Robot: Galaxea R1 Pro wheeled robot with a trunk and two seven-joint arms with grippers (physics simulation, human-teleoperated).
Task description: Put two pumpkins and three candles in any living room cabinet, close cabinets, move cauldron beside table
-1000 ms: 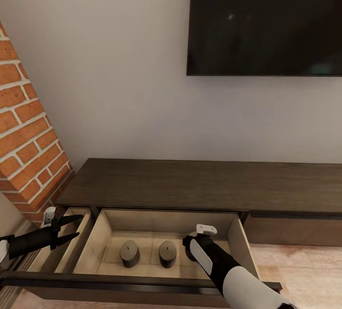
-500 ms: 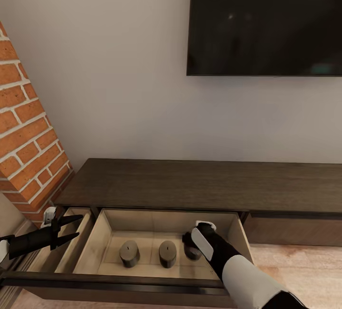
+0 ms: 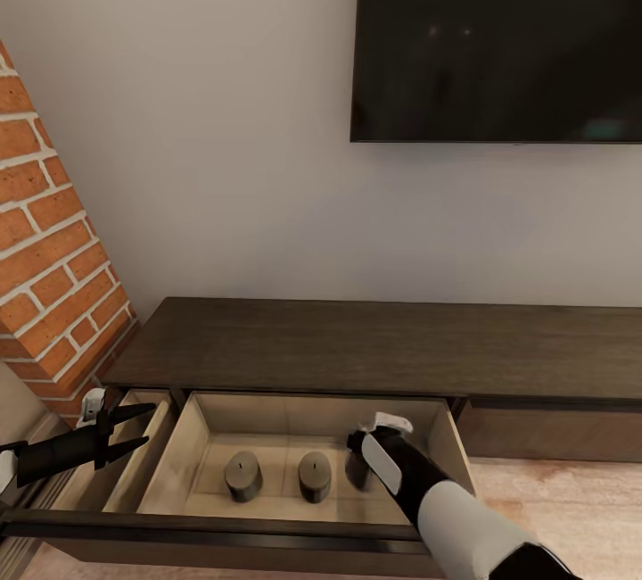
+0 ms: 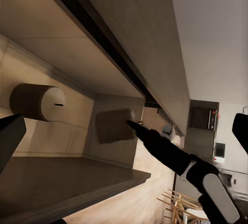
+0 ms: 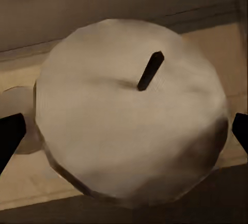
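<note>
**Three candles in open cabinet drawer**

Third candle (image 5: 132,113), stubby beige cyl. w/ dark wick, is dropping to floor of pale wood drawer (image 3: 201,424) of dark cabinet (image 3: 374,343), right of two candles (image 3: 242,476) (image 3: 314,476). Right gripper (image 3: 361,459) straddles it, fingers apparently spread, not pinching. Left gripper (image 3: 134,428) hangs open over the adjacent drawer, beside brick wall (image 3: 49,268).
</note>
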